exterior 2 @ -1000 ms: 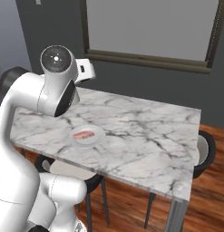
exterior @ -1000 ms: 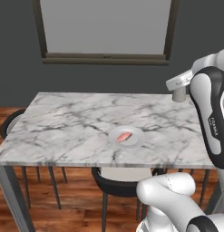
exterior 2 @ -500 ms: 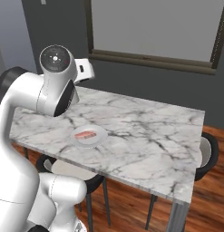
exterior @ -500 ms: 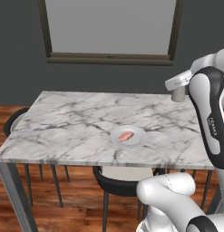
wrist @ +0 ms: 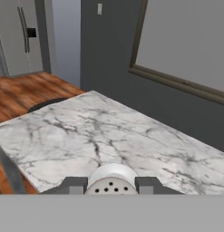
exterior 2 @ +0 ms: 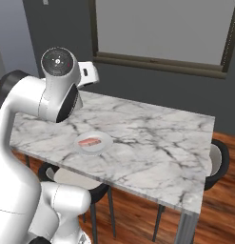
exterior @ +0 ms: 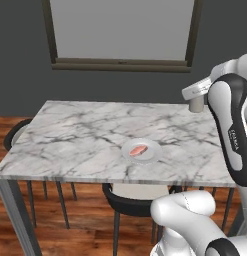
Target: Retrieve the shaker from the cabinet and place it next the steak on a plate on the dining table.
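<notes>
My gripper (wrist: pixel 111 186) is shut on the shaker (wrist: pixel 112 181), a pale cylinder whose perforated top faces the hand camera between the two dark fingers (wrist: pixel 74 185). In the left base view the gripper (exterior: pixel 196 102) holds the shaker (exterior: pixel 196 105) above the far right edge of the dining table (exterior: pixel 80 140). The plate (exterior: pixel 150 155) lies near the table's front edge with the pinkish steak (exterior: pixel 139 150) on it, well left of and nearer than the gripper. In the right base view the plate (exterior 2: pixel 102 146) and steak (exterior 2: pixel 89 142) sit below the hand (exterior 2: pixel 88 76).
Dark round chairs stand under the table's front (exterior: pixel 129 199) and at its left end (exterior: pixel 15 136), another at the right end (exterior 2: pixel 217 161). A framed window (exterior: pixel 122 30) fills the dark wall behind. Wood floor surrounds the table (wrist: pixel 81 131).
Both base views have shifted slightly, so the table and plate sit a little further right in the left base view. The arm's pose and its hold on the shaker look unchanged.
</notes>
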